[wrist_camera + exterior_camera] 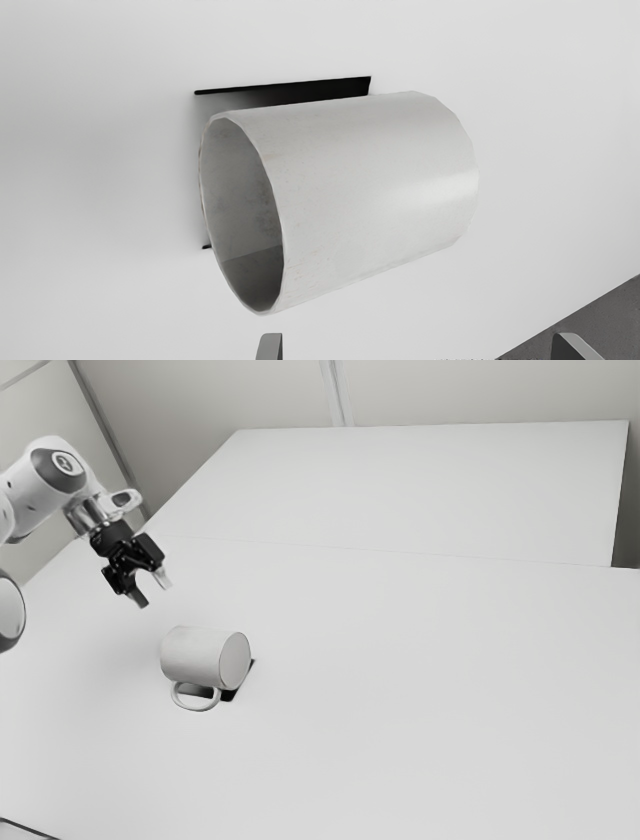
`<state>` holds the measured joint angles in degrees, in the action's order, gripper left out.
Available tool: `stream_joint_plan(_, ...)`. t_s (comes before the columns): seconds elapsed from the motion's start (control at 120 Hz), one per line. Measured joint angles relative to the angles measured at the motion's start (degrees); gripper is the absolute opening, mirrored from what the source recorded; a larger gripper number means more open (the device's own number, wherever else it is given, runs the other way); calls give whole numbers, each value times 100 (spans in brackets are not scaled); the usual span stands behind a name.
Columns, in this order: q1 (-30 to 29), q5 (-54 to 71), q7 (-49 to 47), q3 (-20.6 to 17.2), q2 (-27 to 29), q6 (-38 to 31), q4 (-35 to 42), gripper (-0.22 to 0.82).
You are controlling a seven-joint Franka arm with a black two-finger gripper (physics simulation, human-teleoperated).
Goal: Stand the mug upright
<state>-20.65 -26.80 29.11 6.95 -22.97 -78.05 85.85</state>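
End effector (153, 589) wide open, empty, near pale, faintly mottled cylindrical mug (193, 654) lying sideways, handle (196, 708) looped.

1 pale gray mug (193, 655) lies on its side, handle low, mouth open.

A broad white table (450, 690) carries a thin seam (400, 551) across its top; beyond its far edge stands a pale grey wall (200, 395) with a light upright strip (336, 395); a dark line (95, 415) divides it from paler wall (35, 425) at the exterior view's left; the wrist view has dark grey floor (605, 320) past a straight table edge; the light is soft, colourless.
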Motion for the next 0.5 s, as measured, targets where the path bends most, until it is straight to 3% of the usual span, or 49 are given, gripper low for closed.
stream_joint_plan(0.117, -318, -202, 368, -233, -242, 33, 47, 58)
stream_joint_plan(0.5, -426, -859, 1251, -197, -588, 99, 603, 58)
